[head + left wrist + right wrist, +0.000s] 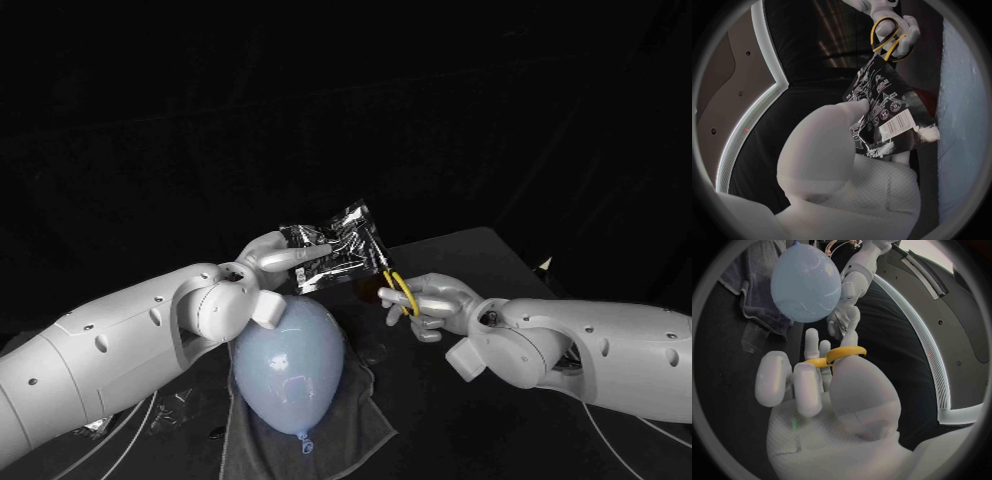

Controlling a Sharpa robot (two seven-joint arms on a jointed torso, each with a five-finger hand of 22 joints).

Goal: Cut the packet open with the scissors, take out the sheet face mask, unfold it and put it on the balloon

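My left hand [283, 256] holds the silver foil packet [340, 246] up above the table; its printed back with a barcode [884, 111] shows past my left fingers [837, 131]. The yellow-handled scissors [397, 290] are gripped by my right hand [430, 303], and their blades reach up to the packet's right edge. The handles [888, 34] sit just beyond the packet's far corner, and they show again in my right hand [831, 392] as yellow loops [841, 354]. The pale blue balloon [290, 366] lies below the packet. The face mask is hidden.
A grey cloth [349, 424] lies under the balloon on the black table [476, 255]. Cables run along the table's near left side [144, 420]. In the right wrist view the balloon [807, 284] and cloth [747, 290] lie beyond my right hand.
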